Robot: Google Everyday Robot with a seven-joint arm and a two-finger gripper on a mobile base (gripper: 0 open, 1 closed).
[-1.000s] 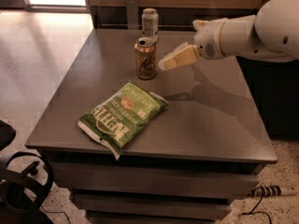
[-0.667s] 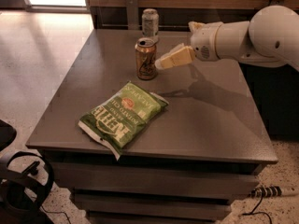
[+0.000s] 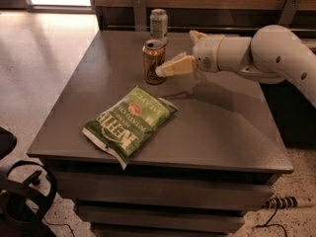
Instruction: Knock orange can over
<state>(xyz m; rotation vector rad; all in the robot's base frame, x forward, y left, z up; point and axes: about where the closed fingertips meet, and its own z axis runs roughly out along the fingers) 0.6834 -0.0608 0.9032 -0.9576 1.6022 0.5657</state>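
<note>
The orange can (image 3: 153,62) stands upright on the dark table (image 3: 217,122), near the back middle. It has an orange-gold body and a silver top rim. My gripper (image 3: 163,70) reaches in from the right at the end of the white arm (image 3: 256,53). Its tan fingers (image 3: 178,66) point left and the tip is at the can's right side, touching or nearly touching it.
A silver-white can (image 3: 159,22) stands upright just behind the orange can at the table's back edge. A green chip bag (image 3: 129,123) lies flat at the front left. A wooden wall panel runs behind the table. Cables lie on the floor at lower right.
My gripper and arm have moved left toward the orange can, closing the gap to its right side. The can still stands upright.
</note>
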